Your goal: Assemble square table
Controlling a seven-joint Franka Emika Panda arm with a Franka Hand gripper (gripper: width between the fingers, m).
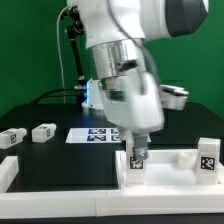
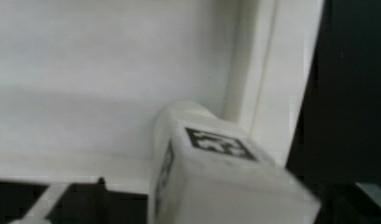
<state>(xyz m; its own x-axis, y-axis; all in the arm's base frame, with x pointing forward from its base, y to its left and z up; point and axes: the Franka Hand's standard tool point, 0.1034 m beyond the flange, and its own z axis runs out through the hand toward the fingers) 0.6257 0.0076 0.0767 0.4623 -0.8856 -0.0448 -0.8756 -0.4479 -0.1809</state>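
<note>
The square table slab (image 1: 165,170) lies at the front right of the exterior view, white with a raised rim. My gripper (image 1: 137,143) is opening around a short white leg block (image 1: 138,157) with a tag that stands upright at the slab's left part. The block touches the slab. In the wrist view the leg block (image 2: 213,150) fills the space between my dark fingers (image 2: 62,203), over the slab's flat face (image 2: 98,90) near its rim (image 2: 258,70). Two more leg blocks (image 1: 43,131) (image 1: 12,137) lie at the left.
The marker board (image 1: 92,135) lies on the black table behind the slab. An upright tagged white block (image 1: 208,155) stands at the slab's right end. A white border bar (image 1: 7,172) sits at the front left. Another white part (image 1: 176,97) lies at the back right.
</note>
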